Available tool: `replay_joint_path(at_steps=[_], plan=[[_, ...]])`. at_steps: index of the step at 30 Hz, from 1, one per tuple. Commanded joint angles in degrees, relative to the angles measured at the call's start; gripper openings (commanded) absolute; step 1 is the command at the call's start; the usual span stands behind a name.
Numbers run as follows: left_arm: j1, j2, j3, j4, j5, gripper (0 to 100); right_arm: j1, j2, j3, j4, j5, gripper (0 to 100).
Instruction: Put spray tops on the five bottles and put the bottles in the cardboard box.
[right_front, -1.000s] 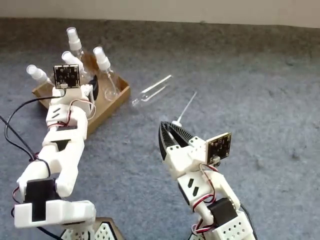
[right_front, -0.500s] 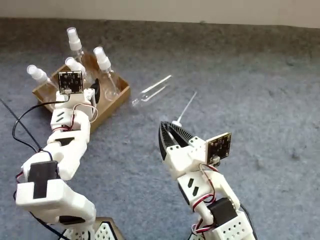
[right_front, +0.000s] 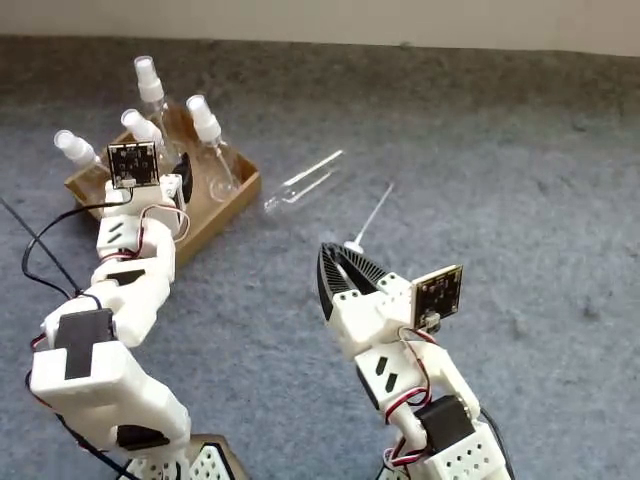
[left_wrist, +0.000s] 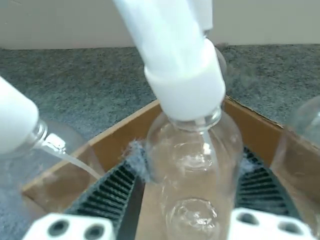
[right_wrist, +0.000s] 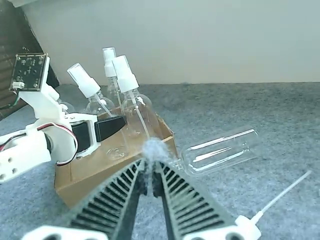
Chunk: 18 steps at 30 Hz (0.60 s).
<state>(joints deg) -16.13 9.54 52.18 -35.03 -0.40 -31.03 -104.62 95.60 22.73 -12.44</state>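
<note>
In the cardboard box: four bottles already wearing white tops. One of them, the held bottle, leaning a little, with the jaws of the left gripper clenched on its sides. Unclear whether its base touches the box floor. The three neighbours close around it.

Out on the worktop, right of the box in the high view: the fifth bottle, bare-necked and lying on its side. Further from the box, the loose spray top, and touching or nearly touching it the right gripper, jaws pressed together on nothing.

Most likely the setting-down of the fourth bottle. To do it well:
- Lower until the base sits flat.
- Straighten the lean first.
- Ease the jaws apart slowly, without nudging the neighbours.
- Lift straight up past the white tops before swinging away from the box.
</note>
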Motion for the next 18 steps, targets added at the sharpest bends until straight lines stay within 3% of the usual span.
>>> replay_joint_path(at_steps=[1,13,18], plan=[[-0.48,-0.22,-2.07,-0.62,-0.7,16,0.75,-0.31,10.15,0.13,-0.44,1.5],[-0.4,-0.66,-0.75,-0.62,-0.7,17,0.75,-0.31,10.15,0.13,-0.44,1.5],[-0.4,-0.66,-0.57,-0.44,-0.7,26,0.75,-0.31,10.15,0.13,-0.44,1.5]])
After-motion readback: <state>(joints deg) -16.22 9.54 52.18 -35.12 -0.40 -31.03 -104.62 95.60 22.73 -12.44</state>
